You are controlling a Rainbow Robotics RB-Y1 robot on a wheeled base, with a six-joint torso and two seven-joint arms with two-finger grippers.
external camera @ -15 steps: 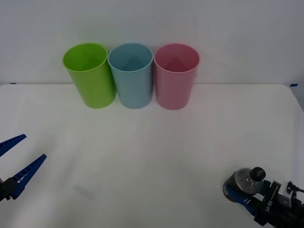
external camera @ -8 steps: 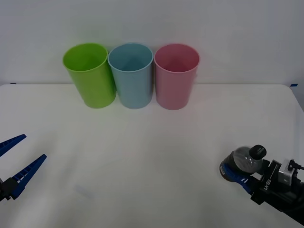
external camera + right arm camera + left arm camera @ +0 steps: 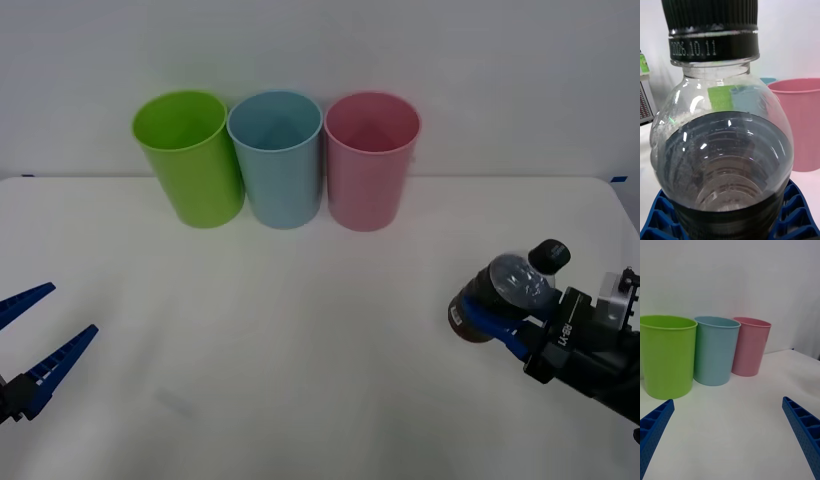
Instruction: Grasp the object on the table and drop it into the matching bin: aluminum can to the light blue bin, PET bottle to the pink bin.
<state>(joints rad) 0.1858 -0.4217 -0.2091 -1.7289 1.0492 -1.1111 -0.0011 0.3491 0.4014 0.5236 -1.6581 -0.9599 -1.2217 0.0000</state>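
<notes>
Above the table's (image 3: pixel 300 330) right side, right hand (image 3: pixel 500 322) clenches the PET bottle (image 3: pixel 505 290); left hand (image 3: pixel 35 330) spread wide.

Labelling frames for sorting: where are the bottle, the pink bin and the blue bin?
bottle (image 3: pixel 510 283), front view, clear shoulder.
pink bin (image 3: pixel 368 190), front view, outer wall.
blue bin (image 3: pixel 284 190), front view, outer wall.

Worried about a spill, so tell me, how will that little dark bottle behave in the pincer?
The PET bottle, mostly full of dark liquid, is probably heavy for its size. Its smooth round body could slip between the right pincer fingers' ribs. The black cap looks screwed on, so leaking seems unlikely.
</notes>
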